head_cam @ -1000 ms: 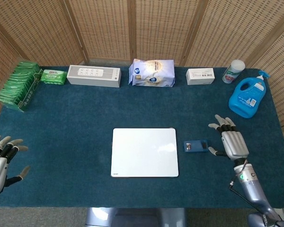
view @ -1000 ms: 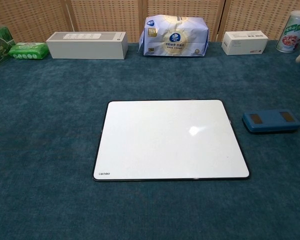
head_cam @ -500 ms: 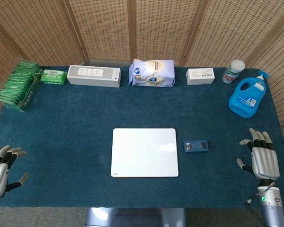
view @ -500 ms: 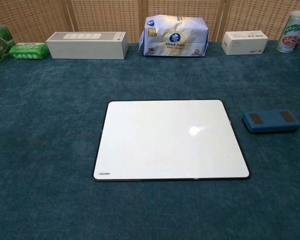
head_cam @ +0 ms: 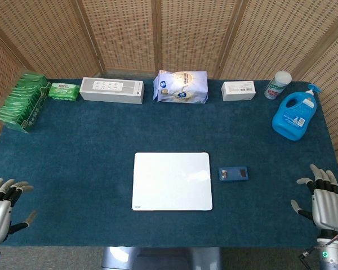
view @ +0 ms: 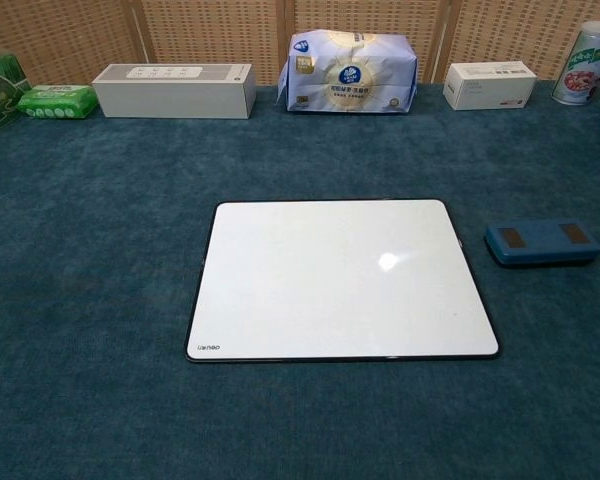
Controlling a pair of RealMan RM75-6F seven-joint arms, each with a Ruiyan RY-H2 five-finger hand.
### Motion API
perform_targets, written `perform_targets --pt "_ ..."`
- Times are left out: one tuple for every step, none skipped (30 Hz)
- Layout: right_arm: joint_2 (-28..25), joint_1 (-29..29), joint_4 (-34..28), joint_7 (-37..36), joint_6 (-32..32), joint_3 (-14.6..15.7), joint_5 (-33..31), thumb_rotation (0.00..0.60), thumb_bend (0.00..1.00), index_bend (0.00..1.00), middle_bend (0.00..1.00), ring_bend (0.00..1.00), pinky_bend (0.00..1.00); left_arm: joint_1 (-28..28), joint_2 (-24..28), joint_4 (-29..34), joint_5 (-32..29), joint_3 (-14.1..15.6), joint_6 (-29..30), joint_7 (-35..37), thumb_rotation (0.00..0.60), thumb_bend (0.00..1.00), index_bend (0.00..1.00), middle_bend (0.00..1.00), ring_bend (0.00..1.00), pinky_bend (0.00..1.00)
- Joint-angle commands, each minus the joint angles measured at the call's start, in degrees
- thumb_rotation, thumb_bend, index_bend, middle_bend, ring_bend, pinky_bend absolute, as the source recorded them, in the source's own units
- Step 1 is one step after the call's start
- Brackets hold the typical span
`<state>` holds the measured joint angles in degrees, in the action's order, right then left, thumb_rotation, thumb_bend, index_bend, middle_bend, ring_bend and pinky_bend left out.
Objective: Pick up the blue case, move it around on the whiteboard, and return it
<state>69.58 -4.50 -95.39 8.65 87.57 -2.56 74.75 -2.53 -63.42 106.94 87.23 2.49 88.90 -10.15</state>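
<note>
The small blue case (head_cam: 233,174) (view: 541,242) lies flat on the teal tablecloth, just right of the whiteboard (head_cam: 172,181) (view: 340,279). Nothing touches it. My right hand (head_cam: 324,203) hovers at the table's front right corner, fingers spread and empty, well to the right of the case. My left hand (head_cam: 1,208) sits at the front left corner, fingers apart, holding nothing. Neither hand shows in the chest view.
Along the back edge stand green packets (head_cam: 22,101), a green wipes pack (head_cam: 63,90), a long white box (head_cam: 111,90), a tissue pack (head_cam: 181,86), a small white box (head_cam: 238,90), a canister (head_cam: 277,85) and a blue detergent bottle (head_cam: 294,116).
My right hand has drawn back from beside the case to the front right corner. The left hand has sunk slightly toward the front edge. The case and whiteboard have not moved.
</note>
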Motion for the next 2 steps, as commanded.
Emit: perform_targets --pt "0.1 0.4 0.1 -0.4 0.1 -0.1 0.7 0.6 0.21 0.37 0.1 0.0 0.0 0.0 0.0 0.0 0.3 0.1 -0.1 0.0 0.6 0.32 0.3 0.27 0.15 0.0" --pt "0.1 0.5 0.2 -0.4 0.3 -0.1 1.0 0.6 0.21 0.37 0.1 0.0 0.0 0.0 0.0 0.0 0.4 0.1 -0.1 0.0 0.6 0.32 0.3 0.27 0.15 0.0"
